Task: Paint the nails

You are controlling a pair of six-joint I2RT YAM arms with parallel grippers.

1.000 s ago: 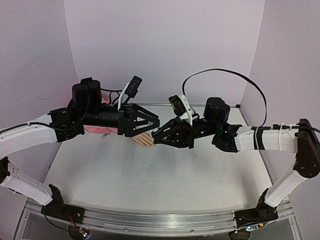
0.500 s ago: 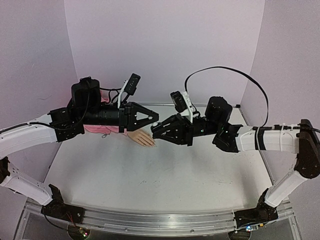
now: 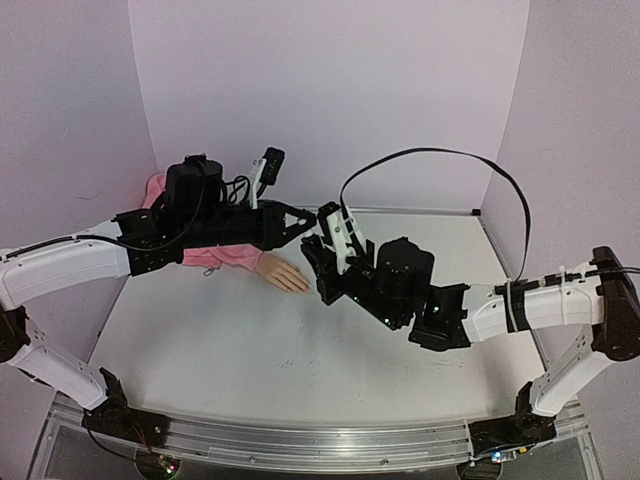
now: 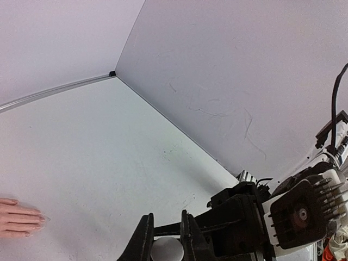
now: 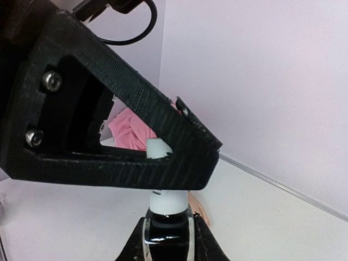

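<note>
Arm links (image 3: 62, 270): white moulded shells.
Joints (image 3: 196, 182): black cylindrical housings.
Left gripper (image 4: 166, 231): black, with ribbed triangular fingers (image 5: 136, 103).
Screws (image 5: 51, 80): two silver heads.
Cable (image 3: 432, 151): black, looping from the right arm.
Wrist cameras (image 3: 268, 164): black, on white brackets.
Bases (image 3: 120, 415): black.

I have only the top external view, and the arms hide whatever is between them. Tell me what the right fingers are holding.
Observer: The right wrist view shows the right gripper with its fingers shut on a small bottle of dark liquid.
Operator: Now report the left side.
Observer: The left wrist view shows the left gripper with its fingers pinched on the bottle's white top. In the right wrist view, that pinch sits just above the right gripper's hold.
</note>
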